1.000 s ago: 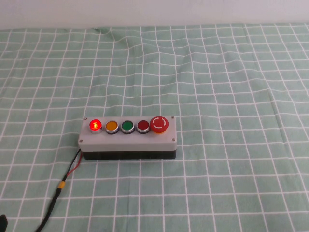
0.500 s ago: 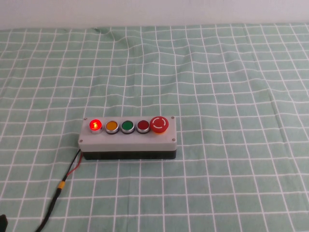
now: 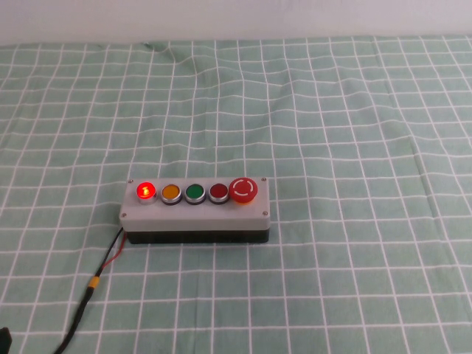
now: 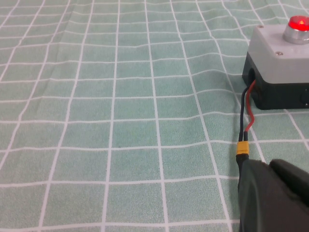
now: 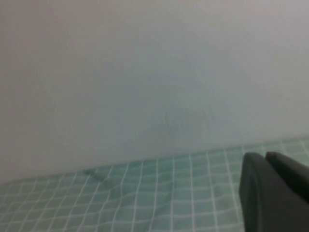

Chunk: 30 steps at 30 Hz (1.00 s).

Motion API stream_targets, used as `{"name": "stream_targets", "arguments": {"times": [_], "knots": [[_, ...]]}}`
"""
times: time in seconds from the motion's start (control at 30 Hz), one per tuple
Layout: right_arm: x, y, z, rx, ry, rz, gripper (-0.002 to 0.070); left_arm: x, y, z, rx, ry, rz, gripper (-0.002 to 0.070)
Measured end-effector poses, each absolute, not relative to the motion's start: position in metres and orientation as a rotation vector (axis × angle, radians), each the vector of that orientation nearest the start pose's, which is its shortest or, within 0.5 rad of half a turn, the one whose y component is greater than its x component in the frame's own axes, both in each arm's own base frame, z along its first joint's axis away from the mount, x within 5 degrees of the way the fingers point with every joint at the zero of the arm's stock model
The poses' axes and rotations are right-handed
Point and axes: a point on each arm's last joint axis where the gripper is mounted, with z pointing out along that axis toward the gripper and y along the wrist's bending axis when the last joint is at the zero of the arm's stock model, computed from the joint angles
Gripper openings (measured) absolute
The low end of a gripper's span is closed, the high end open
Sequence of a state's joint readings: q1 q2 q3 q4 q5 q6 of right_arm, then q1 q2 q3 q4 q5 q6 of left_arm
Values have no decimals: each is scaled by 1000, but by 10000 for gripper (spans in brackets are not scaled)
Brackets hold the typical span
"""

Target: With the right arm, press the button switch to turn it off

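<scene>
The button switch [image 3: 146,191] glows bright red at the left end of a grey five-button box [image 3: 195,214] in the middle of the table. It also shows in the left wrist view [image 4: 298,24], lit. My left gripper [image 4: 268,164] is shut and empty, low over the cloth next to the box's cable, short of the box's left end. My right gripper [image 5: 264,155] is shut and empty, raised, facing the back wall and far cloth. It is out of the high view, and the box is out of the right wrist view.
Along the box stand an orange button [image 3: 171,193], a green button [image 3: 195,193], a maroon button [image 3: 218,193] and a big red mushroom button [image 3: 243,189]. A red-and-black cable with a yellow connector [image 3: 94,284] runs from the box's left end toward the front edge. A green checked cloth [image 3: 332,147] covers the table.
</scene>
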<state>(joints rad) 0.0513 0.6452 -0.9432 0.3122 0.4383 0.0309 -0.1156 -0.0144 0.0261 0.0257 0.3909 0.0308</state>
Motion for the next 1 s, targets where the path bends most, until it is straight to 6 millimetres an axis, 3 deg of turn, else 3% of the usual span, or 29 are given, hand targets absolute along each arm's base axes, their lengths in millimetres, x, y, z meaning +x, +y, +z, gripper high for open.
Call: {"name": "stream_targets", "arguments": {"times": [0.2,0.33,0.43,0.57,0.73,1.0], "knots": [[161,29,413,149,1776,530,-16,52,-5,170,154,1880,-33,-3],[190,42,399,-20,1843,559,-16,52,-5,170,154,1880,-33,-3],[213,59,389,-225,1880,614,-15,52,-5,170,154,1880,-33,-3],[246,86,382,-356,1910,710,-13,52,-5,170,154,1880,-33,-3],[287,144,368,-543,1962,806,-12,52,-5,170,154,1880,-33,-3],[325,252,347,-829,2070,795,-12,52,-5,170,154,1880,-33,-3]]}}
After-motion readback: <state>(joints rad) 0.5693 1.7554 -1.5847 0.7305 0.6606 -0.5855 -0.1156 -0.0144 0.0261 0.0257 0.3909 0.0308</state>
